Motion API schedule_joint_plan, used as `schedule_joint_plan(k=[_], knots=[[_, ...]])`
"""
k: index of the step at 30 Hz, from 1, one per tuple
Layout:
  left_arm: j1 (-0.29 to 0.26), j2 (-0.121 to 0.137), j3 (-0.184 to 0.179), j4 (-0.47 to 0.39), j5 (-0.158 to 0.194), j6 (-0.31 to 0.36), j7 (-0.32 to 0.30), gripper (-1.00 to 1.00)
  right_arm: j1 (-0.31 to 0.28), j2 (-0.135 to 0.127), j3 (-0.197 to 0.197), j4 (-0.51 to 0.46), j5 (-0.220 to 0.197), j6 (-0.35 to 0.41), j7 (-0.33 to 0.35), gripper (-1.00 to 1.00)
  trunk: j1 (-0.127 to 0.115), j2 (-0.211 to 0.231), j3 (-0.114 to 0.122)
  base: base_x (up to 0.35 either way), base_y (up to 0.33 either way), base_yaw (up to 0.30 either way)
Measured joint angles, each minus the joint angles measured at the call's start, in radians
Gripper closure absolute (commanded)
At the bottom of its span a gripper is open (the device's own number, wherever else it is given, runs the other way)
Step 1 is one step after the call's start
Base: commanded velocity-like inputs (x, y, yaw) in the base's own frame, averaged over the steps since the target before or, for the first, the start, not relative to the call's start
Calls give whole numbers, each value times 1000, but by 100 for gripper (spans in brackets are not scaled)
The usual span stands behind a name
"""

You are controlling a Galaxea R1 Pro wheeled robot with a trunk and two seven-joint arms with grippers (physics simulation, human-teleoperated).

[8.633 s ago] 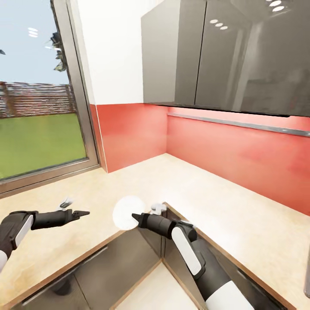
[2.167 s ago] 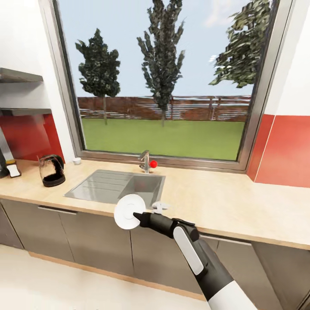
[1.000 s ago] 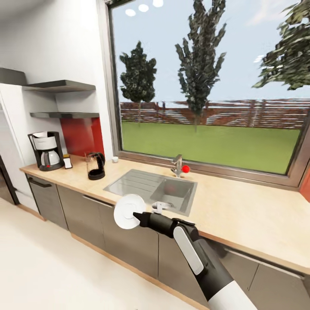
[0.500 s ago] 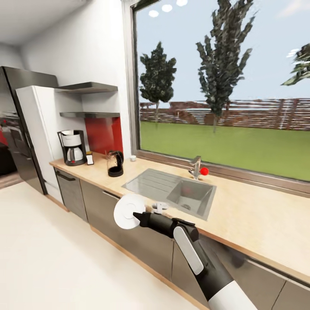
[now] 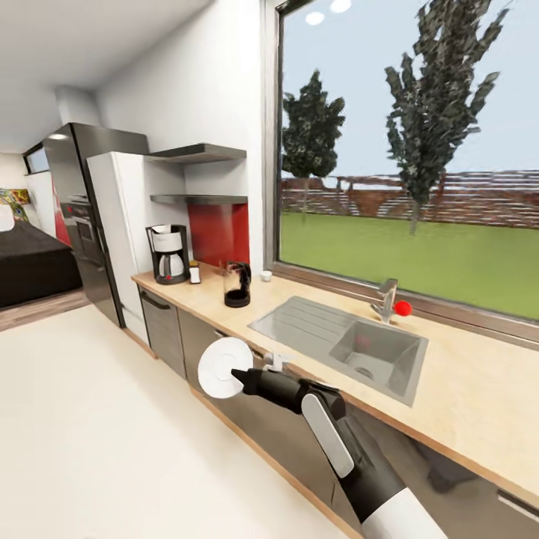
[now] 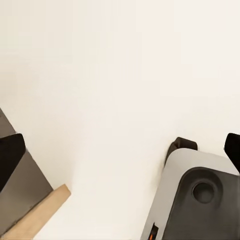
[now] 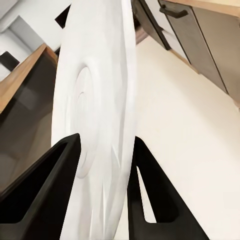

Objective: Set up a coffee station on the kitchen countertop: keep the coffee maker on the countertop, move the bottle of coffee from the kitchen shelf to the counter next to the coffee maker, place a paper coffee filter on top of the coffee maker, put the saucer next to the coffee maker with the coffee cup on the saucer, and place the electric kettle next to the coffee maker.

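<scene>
Kitchen countertop [image 5: 479, 389] runs along the window wall, sink [image 5: 352, 344] set into it. Tall fridge [image 5: 112, 232] at its far end, two wall shelves [image 5: 198, 176] beside it. Coffee maker [image 5: 169, 254] stands on the counter under the shelves; small jar-like item [image 5: 195, 272] just beside it, too small to identify. Electric kettle [image 5: 237, 284] sits between that and the sink. Right gripper [image 5: 238, 376] clamps the saucer [image 5: 222, 367] on edge, out over the floor in front of the cabinets. Left gripper [image 6: 120, 150]: fingertips wide apart, holding nothing.
</scene>
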Motion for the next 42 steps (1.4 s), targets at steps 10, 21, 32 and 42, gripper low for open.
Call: schedule_joint_plan(k=[10, 21, 32, 42], knots=[[0, -10, -2, 0, 0, -1, 0, -100, 0, 0, 0, -1, 0, 0, 0, 100, 0, 0, 0, 20, 14, 277], [0, -10, -2, -1, 0, 1, 0, -100, 0, 0, 0, -1, 0, 0, 0, 100, 0, 0, 0, 0, 0, 277], [0, -11, -1, -1, 0, 5, 0, -100, 0, 0, 0, -2, 0, 0, 0, 100, 0, 0, 0, 148, 0, 277], [0, -11, -2, -1, 0, 5, 0, -100, 0, 0, 2, 0, 0, 0, 0, 100, 0, 0, 0, 335, 0, 277]])
